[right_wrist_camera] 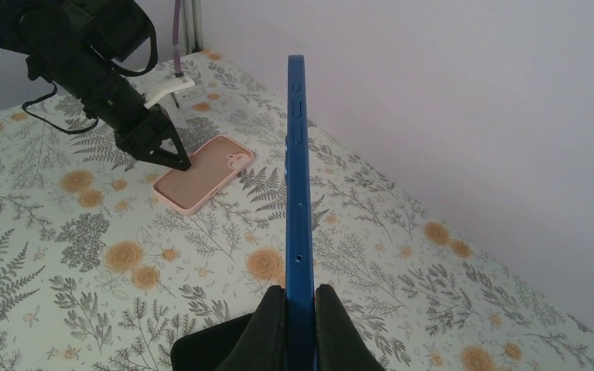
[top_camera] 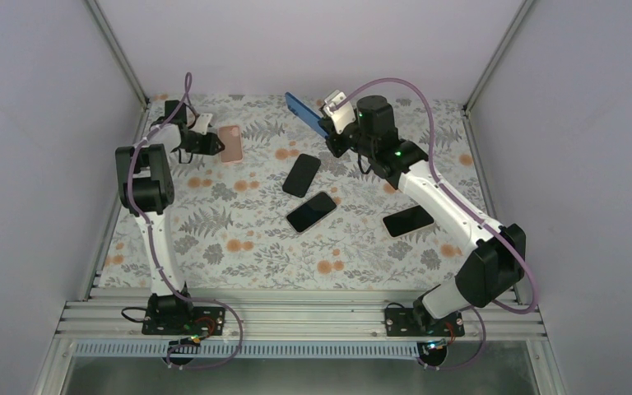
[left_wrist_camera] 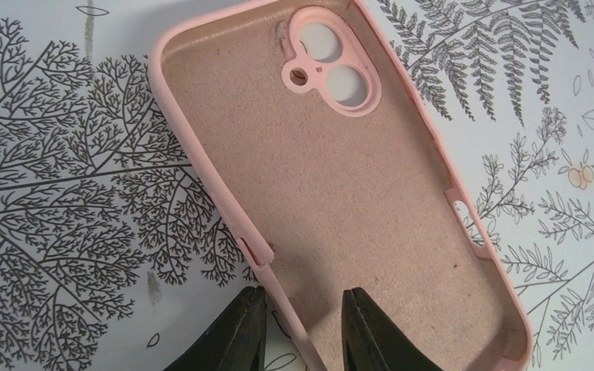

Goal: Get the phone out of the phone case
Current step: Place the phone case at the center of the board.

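Note:
My right gripper [right_wrist_camera: 300, 290] is shut on a blue phone case [right_wrist_camera: 296, 170], held edge-on in the air over the back of the table [top_camera: 304, 113]. Whether a phone sits in it cannot be told from this edge. A pink phone case [left_wrist_camera: 340, 193] lies empty and inside up at the back left [top_camera: 231, 143]. My left gripper [left_wrist_camera: 302, 297] stands low over its left long side. Its jaws are slightly apart, one finger outside the case's side wall and one inside. Three black phones [top_camera: 301, 174] [top_camera: 311, 211] [top_camera: 408, 220] lie bare mid-table.
The table carries a floral cloth [top_camera: 239, 239] and is walled on three sides by pale panels [top_camera: 313, 41]. The right arm's forearm [top_camera: 444, 202] reaches over the right-hand phone. A dark phone corner [right_wrist_camera: 216, 344] shows below the right fingers.

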Tool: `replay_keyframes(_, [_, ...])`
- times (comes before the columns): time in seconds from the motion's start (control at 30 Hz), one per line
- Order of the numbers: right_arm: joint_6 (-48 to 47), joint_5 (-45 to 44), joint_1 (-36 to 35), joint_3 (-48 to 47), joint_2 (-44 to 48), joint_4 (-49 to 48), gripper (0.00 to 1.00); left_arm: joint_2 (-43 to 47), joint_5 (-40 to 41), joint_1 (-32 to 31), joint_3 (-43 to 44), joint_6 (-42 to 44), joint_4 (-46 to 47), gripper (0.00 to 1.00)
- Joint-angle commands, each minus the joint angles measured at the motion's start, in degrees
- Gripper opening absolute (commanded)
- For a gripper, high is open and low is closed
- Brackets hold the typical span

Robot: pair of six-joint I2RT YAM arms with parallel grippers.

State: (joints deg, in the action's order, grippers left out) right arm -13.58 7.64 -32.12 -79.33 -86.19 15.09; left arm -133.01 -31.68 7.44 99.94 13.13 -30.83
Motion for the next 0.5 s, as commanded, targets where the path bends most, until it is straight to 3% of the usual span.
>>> replay_keyframes(0.0, [1.1, 1.4, 0.2, -0.1, 1.8, -3.7, 0.04, -4.3, 7.6, -0.3, 1.3, -2.4, -3.2, 0.27])
replay_keyframes(0.13, [1.0, 1.3, 0.2, -0.1, 1.8, -3.6, 0.04, -4.7, 9.6, -0.4, 2.5, -2.6, -2.3, 0.34])
replay_keyframes(0.47, [1.1, 1.7, 0.2, -0.1, 1.3, -3.8, 0.04, -5.4, 7.9, -2.6, 4.0, 1.1, -2.4, 0.35])
